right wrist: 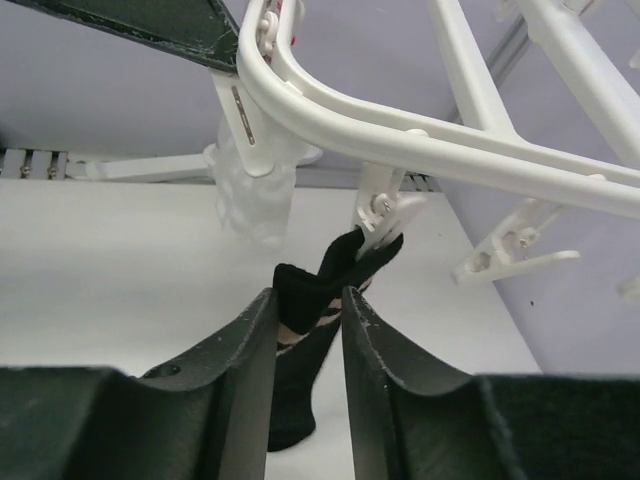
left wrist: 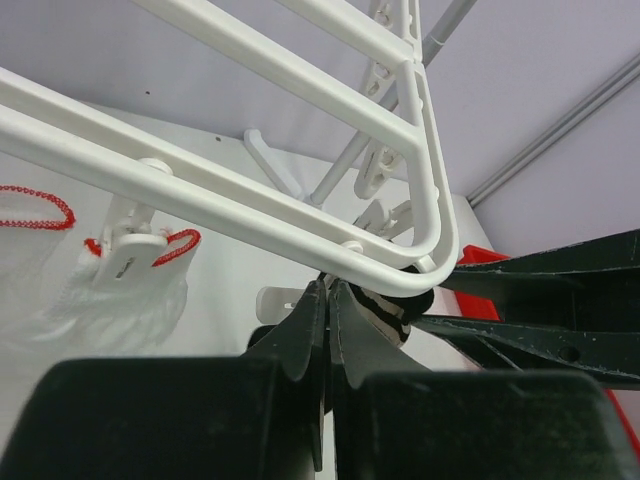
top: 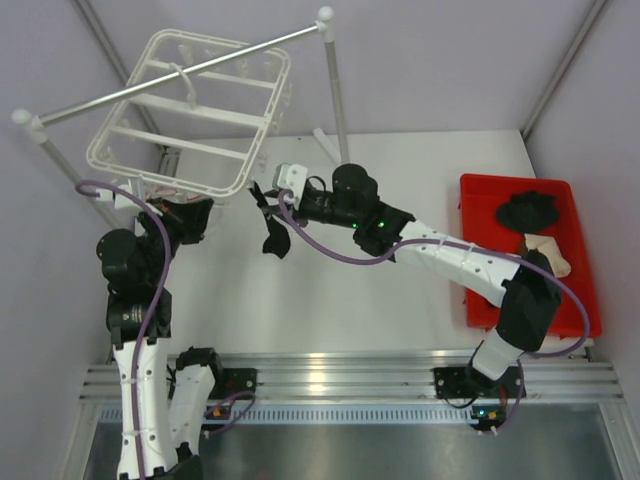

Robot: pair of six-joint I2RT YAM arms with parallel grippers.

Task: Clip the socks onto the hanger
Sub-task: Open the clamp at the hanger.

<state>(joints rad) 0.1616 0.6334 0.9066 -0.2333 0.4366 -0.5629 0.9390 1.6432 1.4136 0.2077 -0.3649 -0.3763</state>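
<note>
The white hanger (top: 268,120) hangs from a grey rail at the back left. A black sock with white stripes (top: 275,238) dangles below its near right corner. In the right wrist view the sock (right wrist: 300,300) hangs from a white clip (right wrist: 385,212) on the hanger (right wrist: 420,150). My right gripper (right wrist: 305,300) is open, with its fingers on either side of the sock. My left gripper (left wrist: 330,290) is shut, its tips right under the hanger's corner (left wrist: 440,250); I see nothing clear between them. In the top view it (top: 190,215) sits under the hanger's near edge. Another black sock (top: 528,210) lies in the red tray.
The grey rail (top: 180,78) rests on two upright poles (top: 335,90). The red tray (top: 480,300) at the right also holds a pale cloth item (top: 552,252). A white sock with red trim (left wrist: 130,285) hangs from another clip. Free clips (right wrist: 515,255) dangle nearby.
</note>
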